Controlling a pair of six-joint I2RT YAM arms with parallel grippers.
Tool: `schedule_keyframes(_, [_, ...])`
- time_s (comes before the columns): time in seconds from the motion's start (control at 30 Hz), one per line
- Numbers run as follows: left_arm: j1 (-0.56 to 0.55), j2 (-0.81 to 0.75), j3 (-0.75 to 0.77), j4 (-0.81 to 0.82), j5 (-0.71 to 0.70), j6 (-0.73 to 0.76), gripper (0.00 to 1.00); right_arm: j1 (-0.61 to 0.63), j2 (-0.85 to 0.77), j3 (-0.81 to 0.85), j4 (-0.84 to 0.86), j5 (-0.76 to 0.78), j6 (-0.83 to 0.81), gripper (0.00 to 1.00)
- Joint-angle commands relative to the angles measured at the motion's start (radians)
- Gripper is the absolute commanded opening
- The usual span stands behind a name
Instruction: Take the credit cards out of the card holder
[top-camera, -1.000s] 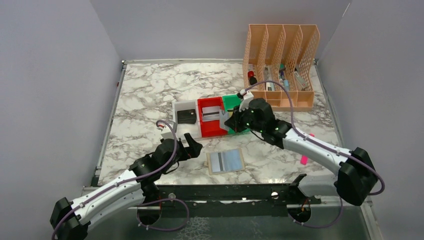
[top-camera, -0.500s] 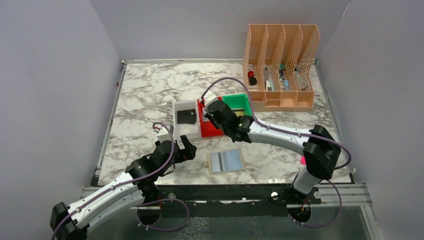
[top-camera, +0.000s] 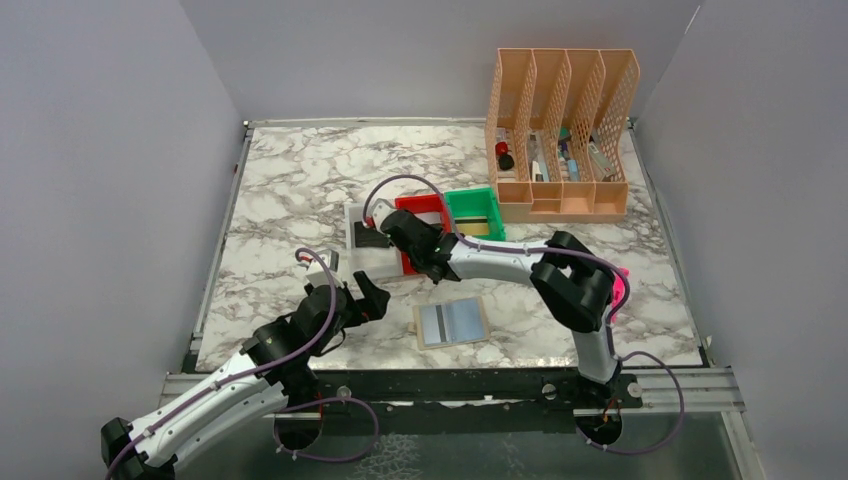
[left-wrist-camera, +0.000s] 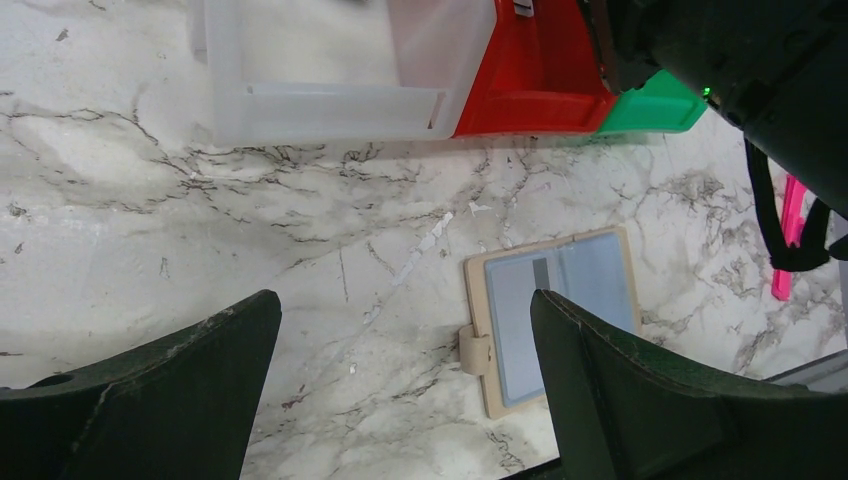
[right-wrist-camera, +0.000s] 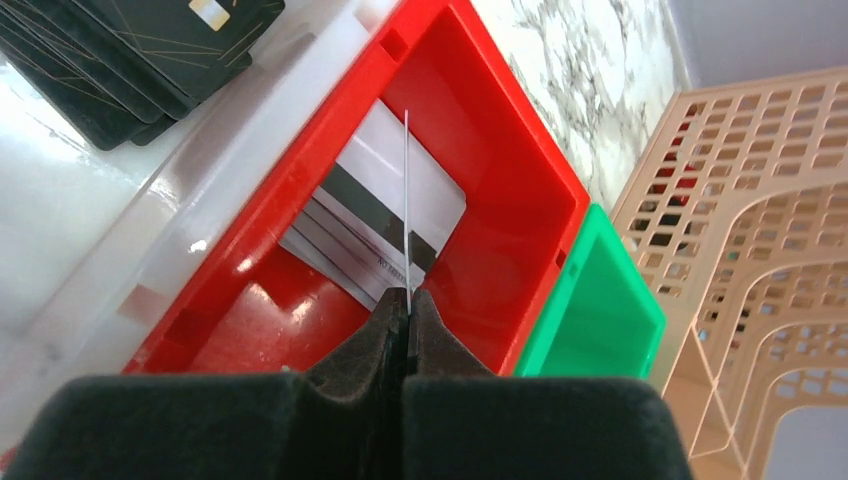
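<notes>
care now: our right gripper (right-wrist-camera: 407, 300) is clamped on a thin card (right-wrist-camera: 407, 200), held edge-on over the red tray (right-wrist-camera: 510, 190). we should lower it close to the grey cards (right-wrist-camera: 440, 205) there, then let go. left gripper (left-wrist-camera: 405, 310) hangs spread wide, empty, near the unfolded holder (left-wrist-camera: 553, 315).

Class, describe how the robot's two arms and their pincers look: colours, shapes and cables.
The left arm and the right arm each have white tubular links between bulky black joints. A thin purple cable runs along each arm. The left pincer and the right pincer have broad, matte, dark wedge-shaped fingers.
</notes>
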Motion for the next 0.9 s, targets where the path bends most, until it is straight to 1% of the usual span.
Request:
schedule_keyframes(0.0, [0.004,-0.01,-0.011,-0.006,-0.031,-0.002,0.99,0.001,0.039,0.021,0.126,0.027,-0.175,0.01])
schedule_keyframes(0.2, [0.003,-0.018,-0.013,-0.005,-0.032,-0.002,0.99,-0.022,0.056,0.001,0.184,-0.048,-0.276,0.02])
schedule_keyframes(0.33, [0.003,-0.03,-0.018,-0.006,-0.029,-0.004,0.99,-0.045,0.079,0.012,0.178,-0.083,-0.307,0.03])
schedule_keyframes(0.47, [0.003,-0.039,-0.021,-0.006,-0.032,-0.004,0.99,-0.06,0.087,0.011,0.169,-0.119,-0.293,0.06])
schedule_keyframes(0.63, [0.003,-0.046,-0.021,-0.006,-0.037,-0.003,0.99,-0.075,0.098,0.014,0.17,-0.127,-0.282,0.09])
schedule_keyframes(0.87, [0.004,-0.045,-0.021,-0.006,-0.033,-0.004,0.99,-0.08,0.099,0.015,0.151,-0.149,-0.248,0.17])
